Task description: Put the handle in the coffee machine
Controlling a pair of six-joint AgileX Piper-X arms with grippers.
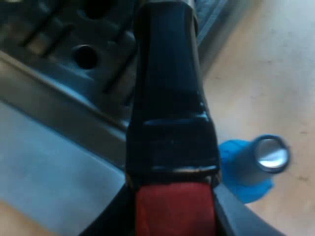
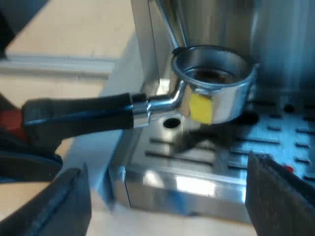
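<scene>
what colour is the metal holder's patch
Yellow patch on the metal holder, best in right wrist view.

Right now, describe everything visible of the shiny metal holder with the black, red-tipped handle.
The metal holder is a shiny round basket, dark inside, with a yellow tab on its wall. A short metal neck joins its glossy black handle, which ends in a red tip. It lies about level, basket over the machine's slotted steel drip tray, rim free, not locked in. The left gripper is shut on that tip.
</scene>
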